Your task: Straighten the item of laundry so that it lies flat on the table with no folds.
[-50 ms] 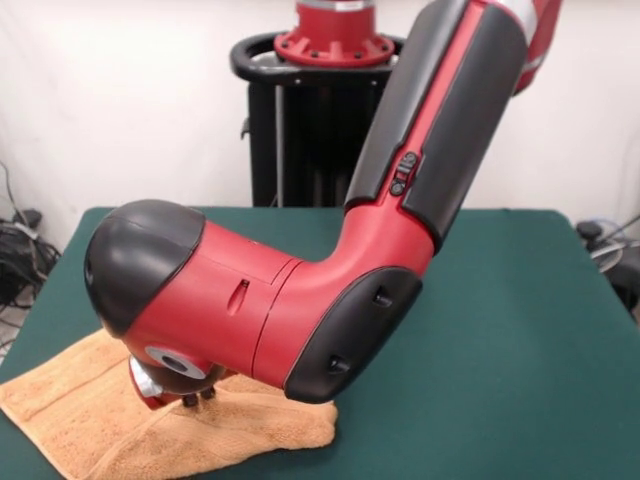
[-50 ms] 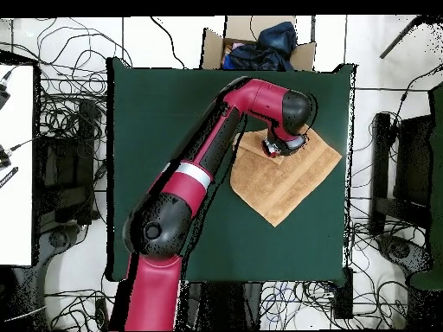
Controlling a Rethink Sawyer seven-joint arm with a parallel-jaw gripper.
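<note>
Jaws' state I cannot tell; the gripper [image 1: 197, 398] touches the towel [image 1: 110, 425] lying below on the counter [image 1: 500, 350].

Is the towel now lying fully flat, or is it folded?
Not fully flat. The towel shows a raised ridge by the gripper, and its near edge looks doubled.

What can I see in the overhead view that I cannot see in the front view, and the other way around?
Only the overhead view shows the whole towel outline, lying askew near one corner of the table, a cardboard box with dark cloth beyond the table edge, and cables on the floor all around.

Only the front view shows the gripper tips reaching down to the towel, a ridge-like fold running across it, and the black pedestal upright.

Both show the red and black arm bent over the towel on the green table.
</note>
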